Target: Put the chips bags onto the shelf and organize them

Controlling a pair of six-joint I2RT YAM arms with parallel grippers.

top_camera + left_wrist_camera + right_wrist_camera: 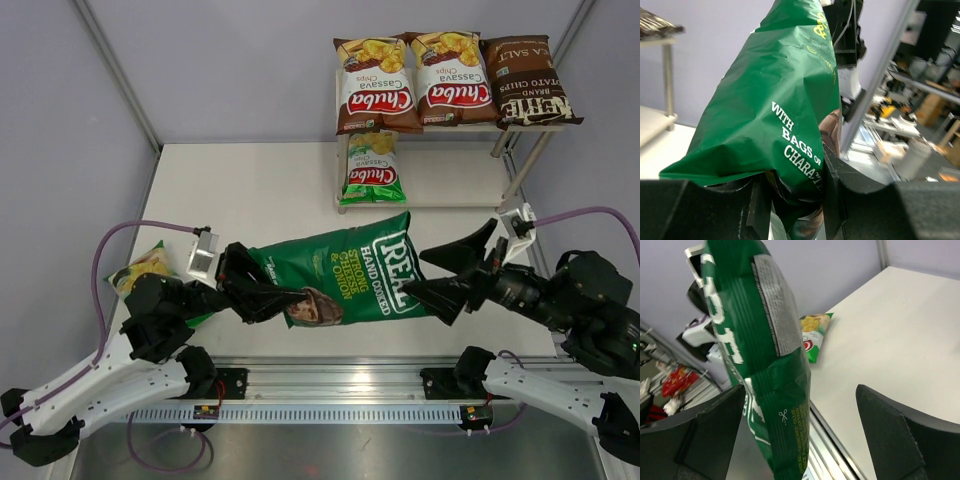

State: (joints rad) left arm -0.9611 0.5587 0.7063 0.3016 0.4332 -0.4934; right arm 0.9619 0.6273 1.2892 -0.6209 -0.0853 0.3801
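Note:
A dark-green "REAL" chips bag (pixel 345 275) hangs lengthwise between the arms above the table's front. My left gripper (pixel 262 290) is shut on its crumpled end (pixel 790 165). My right gripper (pixel 432 275) stands open, and the bag's other end (pixel 785 430) hangs between its fingers without touching them. The shelf (pixel 450 175) stands at the back right. Its top board carries two brown Chuba bags (pixel 375 85) (pixel 452 78) and a dark-brown Kettle bag (pixel 530 80). A light-green Chuba bag (pixel 372 170) lies on the lower board. Another light-green bag (pixel 140 268) lies on the table by my left arm.
The cream table (pixel 250 190) is walled by grey panels at the back and left. A metal rail (pixel 340 375) runs along the near edge between the arm bases. The shelf's silver leg (pixel 669 85) shows in the left wrist view.

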